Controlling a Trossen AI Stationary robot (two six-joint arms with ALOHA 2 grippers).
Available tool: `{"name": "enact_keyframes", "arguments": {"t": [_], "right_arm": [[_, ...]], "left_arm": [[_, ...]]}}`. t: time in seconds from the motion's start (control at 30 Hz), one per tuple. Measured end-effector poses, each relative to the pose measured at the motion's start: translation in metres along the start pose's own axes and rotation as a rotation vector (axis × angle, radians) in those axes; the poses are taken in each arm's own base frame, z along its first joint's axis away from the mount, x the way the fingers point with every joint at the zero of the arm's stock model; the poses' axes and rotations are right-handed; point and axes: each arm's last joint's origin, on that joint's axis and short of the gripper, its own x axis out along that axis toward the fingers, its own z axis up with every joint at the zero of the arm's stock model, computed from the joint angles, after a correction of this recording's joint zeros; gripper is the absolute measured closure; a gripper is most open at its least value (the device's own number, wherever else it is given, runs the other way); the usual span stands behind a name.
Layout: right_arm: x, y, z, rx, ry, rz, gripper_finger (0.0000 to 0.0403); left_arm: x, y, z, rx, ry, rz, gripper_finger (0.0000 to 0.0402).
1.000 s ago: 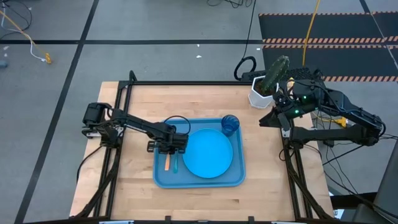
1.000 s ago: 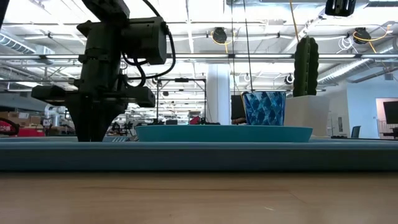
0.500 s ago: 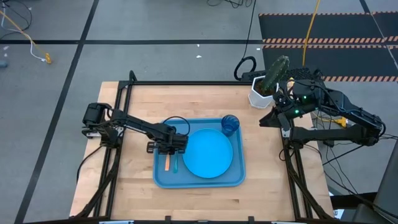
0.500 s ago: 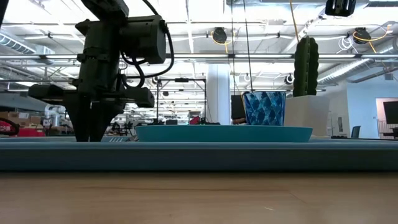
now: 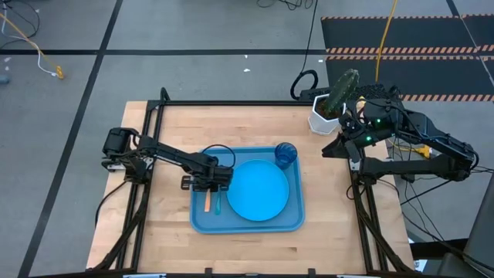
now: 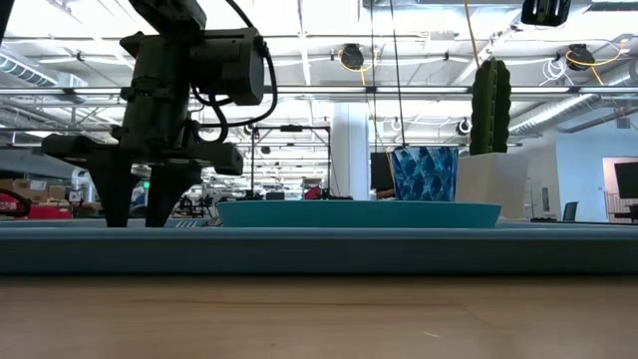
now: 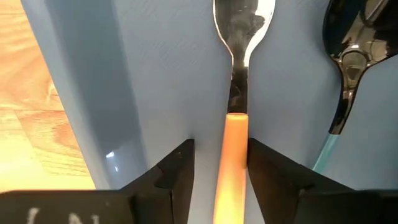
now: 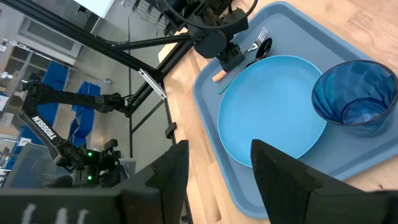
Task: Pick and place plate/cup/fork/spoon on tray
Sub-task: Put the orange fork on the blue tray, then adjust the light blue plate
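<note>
All four items sit on the tray (image 5: 199, 224): plate (image 5: 258, 190), cup (image 5: 285, 154), spoon (image 7: 348, 62), fork (image 7: 236, 93). Left gripper (image 7: 217, 163) straddles the fork, jaws apart; right gripper (image 8: 214, 163), far off the tray, also apart.

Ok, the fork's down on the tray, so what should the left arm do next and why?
Probably lift the left gripper straight up. Its jaws stand open astride the fork, which lies on the tray beside the spoon; plate and cup sit there too.
</note>
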Motion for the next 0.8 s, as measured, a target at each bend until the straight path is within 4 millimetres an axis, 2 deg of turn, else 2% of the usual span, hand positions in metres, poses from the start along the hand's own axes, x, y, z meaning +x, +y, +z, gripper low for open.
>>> {"name": "enact_keyframes", "arguments": {"t": [0.23,0.43,0.8], "right_arm": [[0.0,0.0,0.0,-0.008,0.0,0.0,0.0236],[0.0,0.0,0.0,-0.023,0.0,0.0,0.0236],[0.0,0.0,0.0,-0.014,0.0,0.0,0.0236]], "left_arm": [[-0.004,0.001,0.0,0.001,-0.007,-0.02,0.0246],[-0.021,0.006,0.003,-0.011,-0.073,-0.069,0.0245],[-0.028,0.007,0.004,-0.002,-0.078,-0.097,0.0245]]}}
